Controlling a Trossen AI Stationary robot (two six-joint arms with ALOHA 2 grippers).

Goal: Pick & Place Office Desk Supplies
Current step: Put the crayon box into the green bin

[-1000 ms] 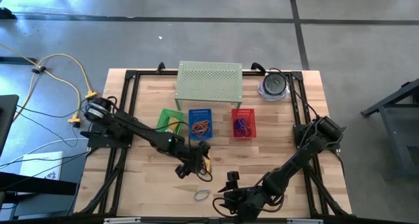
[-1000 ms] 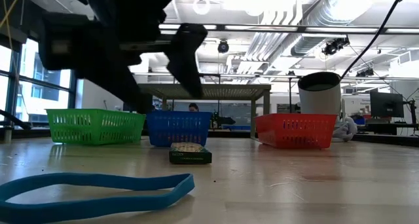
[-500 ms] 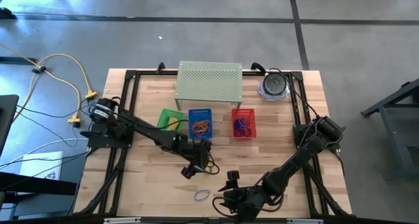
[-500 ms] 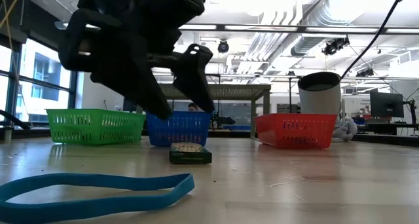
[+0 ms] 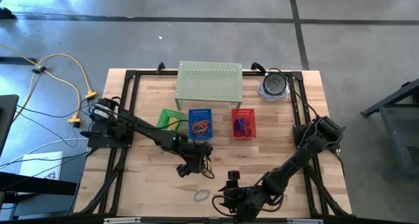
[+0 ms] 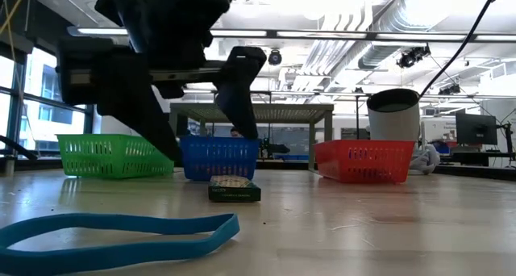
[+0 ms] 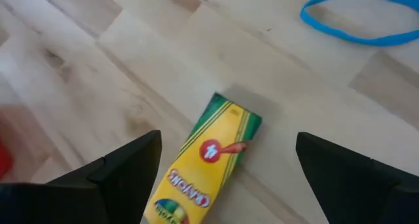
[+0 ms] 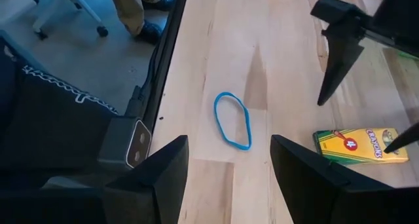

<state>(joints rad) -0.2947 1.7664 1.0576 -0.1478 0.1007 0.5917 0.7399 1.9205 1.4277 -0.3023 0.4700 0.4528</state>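
Note:
A yellow-and-green crayon packet [image 7: 204, 160] lies flat on the wooden table, in front of the blue basket [image 6: 219, 157]. My left gripper [image 7: 227, 137] hangs open just above it, one finger on each side, touching nothing. In the low view its two fingers [image 6: 238, 90] stand above and behind the packet [image 6: 234, 189]. A blue rubber band [image 8: 232, 120] lies flat near the table's front edge. My right gripper [image 8: 229, 164] waits open beside the band [image 5: 201, 195], close to the near edge, with nothing between its fingers.
Green [image 5: 170, 119], blue [image 5: 201, 122] and red [image 5: 243, 123] baskets stand in a row mid-table, the blue and red ones holding rubber bands. Behind them are a pale green perforated shelf [image 5: 209, 80] and a round grey-and-clear object [image 5: 273, 86]. A person's legs show beyond the table edge [image 8: 134, 8].
My left gripper has turned a little about its own axis over the crayon packet and has stayed open. The packet and the blue band lie where they were.

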